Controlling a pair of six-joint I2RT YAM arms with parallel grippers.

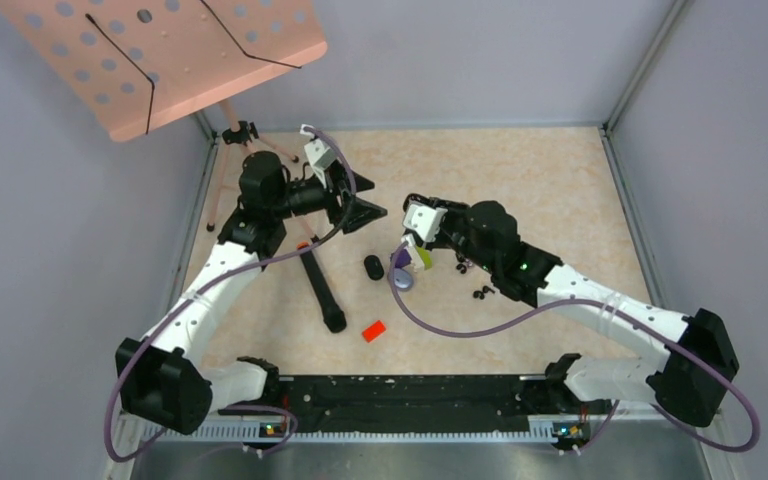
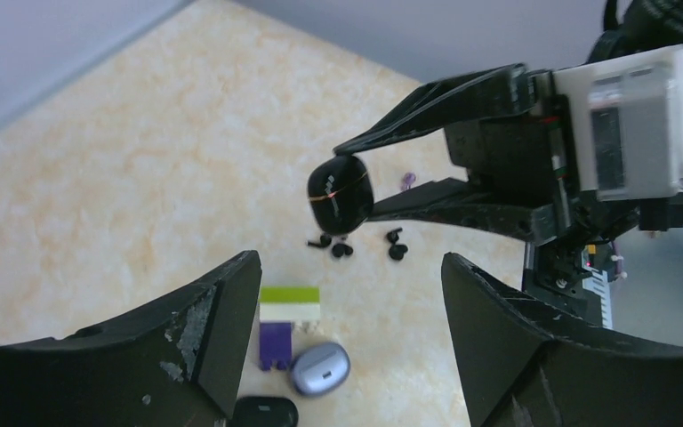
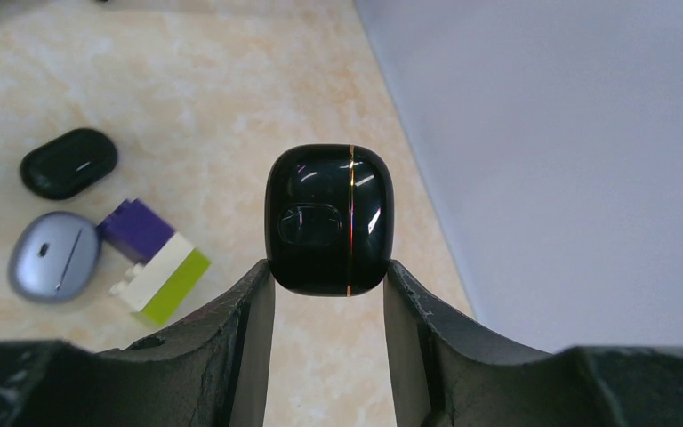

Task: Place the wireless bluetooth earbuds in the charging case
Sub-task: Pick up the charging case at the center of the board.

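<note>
The right tool (image 3: 329, 271) clamps a glossy black charging case (image 3: 329, 213); the left tool (image 2: 349, 262) stands released; black earbuds (image 2: 342, 250) lie on the counter (image 2: 142, 133).

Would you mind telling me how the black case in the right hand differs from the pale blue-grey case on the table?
The black case is glossy; the blue-grey case looks matte. The black case is squarish, the blue-grey case an oval pebble. The black case is gripped by the right hand; the blue-grey case lies on the table beside a block stack. Both are rounded and look shut.
</note>
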